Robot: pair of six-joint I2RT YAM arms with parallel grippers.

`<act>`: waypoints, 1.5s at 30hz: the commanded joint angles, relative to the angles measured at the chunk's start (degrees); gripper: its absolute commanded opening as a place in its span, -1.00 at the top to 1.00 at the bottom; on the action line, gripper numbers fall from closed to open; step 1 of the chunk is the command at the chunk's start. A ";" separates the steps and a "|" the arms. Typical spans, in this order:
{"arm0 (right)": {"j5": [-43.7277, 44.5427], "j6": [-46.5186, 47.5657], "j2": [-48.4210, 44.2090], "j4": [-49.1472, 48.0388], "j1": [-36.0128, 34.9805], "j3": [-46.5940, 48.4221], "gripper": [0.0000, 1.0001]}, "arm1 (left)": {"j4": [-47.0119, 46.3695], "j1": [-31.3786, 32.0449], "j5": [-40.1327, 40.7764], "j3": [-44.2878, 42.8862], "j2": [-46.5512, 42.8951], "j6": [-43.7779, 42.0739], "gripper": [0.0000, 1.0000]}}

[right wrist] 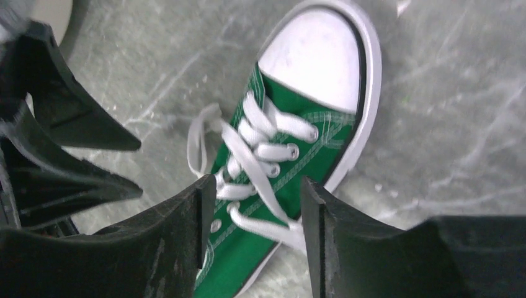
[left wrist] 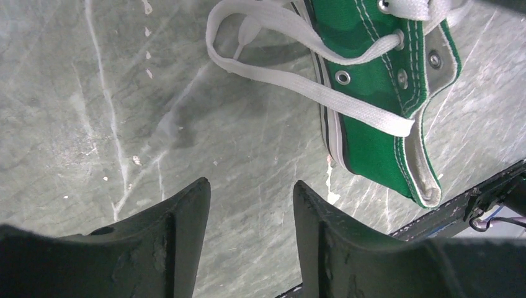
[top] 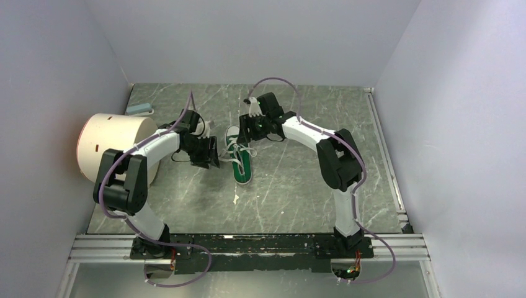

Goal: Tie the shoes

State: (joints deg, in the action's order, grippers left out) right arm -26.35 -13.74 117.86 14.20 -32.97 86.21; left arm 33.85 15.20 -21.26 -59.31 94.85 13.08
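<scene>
**Item:** shoe (top: 240, 162), green canvas w/ white toe cap (right wrist: 313, 59) and white laces (right wrist: 251, 146).

**Location:** sole down on tabletop (top: 298, 192), approx. ctr. Toe end points twd far edge, heel end twd near edge.

**Laces:** untied. In the left wrist view one strand loops out onto the tabletop from the shoe's side. Another lies slack across the canvas nr the eyelets.

**Left claw** (top: 208, 160):
- Position: low over the tabletop, just beside the shoe on the side facing the left edge. Near it but apart.
- State: released, fingers spread, nothing grasped.
- Left wrist view: only bare tabletop shows in the gap (left wrist: 251, 186). The shoe's heel part (left wrist: 372, 93) lies ahead and to the right of the tips, not btwn them. The loose lace loop (left wrist: 273, 68) lies ahead of the tips, clear of both fingers.

**Right claw** (top: 249, 127):
- Position: over the shoe's far end.
- State: released, fingers spread, nothing grasped.
- Right wrist view: the laced part of the shoe shows in the gap (right wrist: 254, 186), w/ the toe cap beyond the tips.
- Contact btwn fingers and shoe: cannot tell.

**Other items:**
- Large white cylinder (top: 115, 146) at the left edge, beside the left arm.
- Small blue-grey object (top: 139, 108) nr the far-left corner.
- Small pale mark (top: 236, 198) on the tabletop, btwn the shoe and the near edge.
</scene>
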 commanded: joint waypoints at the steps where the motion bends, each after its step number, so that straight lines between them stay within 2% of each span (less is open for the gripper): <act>1: -0.75 3.17 4.26 0.07 -1.14 5.69 -0.07 | -1.09 0.18 -2.83 1.20 -0.94 -0.02 -0.17; 4: -1.56 3.11 6.06 0.91 -1.15 7.22 0.04 | -0.81 0.18 -3.04 2.41 -1.90 -0.54 -0.19; 9: -1.50 3.14 6.66 0.87 -1.16 7.46 0.08 | -1.02 0.18 -3.52 4.21 -3.42 -0.72 -0.22; 13: -0.33 3.12 7.19 2.51 -1.10 8.26 0.33 | -1.24 0.14 -3.79 4.55 -3.51 -0.92 -0.23; 16: 0.10 2.81 5.46 2.85 -1.11 7.40 0.52 | -1.51 0.17 -3.92 4.64 -3.31 -1.38 -0.25; 21: 2.64 1.71 1.57 4.60 -0.86 6.05 0.60 | -2.49 0.18 -4.42 4.91 -2.97 -1.48 -0.31; 27: 5.05 1.11 -1.86 6.68 -0.39 5.03 0.78 | -3.14 0.18 -4.85 4.92 -2.31 -1.98 -0.38; 28: 5.00 1.04 -2.23 6.90 -0.28 4.86 0.78 | -3.23 0.18 -4.97 4.87 -2.26 -2.17 -0.45; 29: 5.61 0.85 -2.51 7.58 -0.18 5.01 0.79 | -3.40 0.18 -5.07 4.70 -2.28 -2.25 -0.64; 31: 11.03 -1.68 -3.40 9.92 0.30 5.25 0.99 | -3.92 0.18 -5.70 4.57 -2.42 -2.48 -0.92; 34: 30.10 -10.80 -6.37 17.37 2.14 3.36 1.00 | -4.40 0.14 -5.52 4.11 -2.63 -2.12 -0.94; 36: 36.01 -15.56 -9.58 18.51 3.53 -2.36 1.00 | -5.03 -0.03 -6.10 3.75 -1.98 -0.73 -0.85; 37: 37.10 -17.68 -11.35 17.71 4.14 -6.13 0.77 | -5.91 -0.21 -6.51 3.75 -1.83 0.82 -0.80; 39: 33.40 -19.37 -13.57 13.53 5.51 -12.11 0.25 | -8.53 -1.07 -7.83 4.08 -1.42 6.52 -0.69; 41: 31.08 -19.78 -14.30 13.90 6.06 -13.77 -0.03 | -10.02 -1.78 -8.61 3.73 -0.01 11.90 -0.62; 45: 27.23 -16.72 -18.93 9.32 6.03 -17.85 -0.36 | -8.05 -1.93 -4.59 0.65 3.57 20.72 -0.73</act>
State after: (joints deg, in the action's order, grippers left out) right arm 3.07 -30.37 103.83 28.08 -26.20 71.26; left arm 26.48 13.89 -27.33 -55.05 94.98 22.57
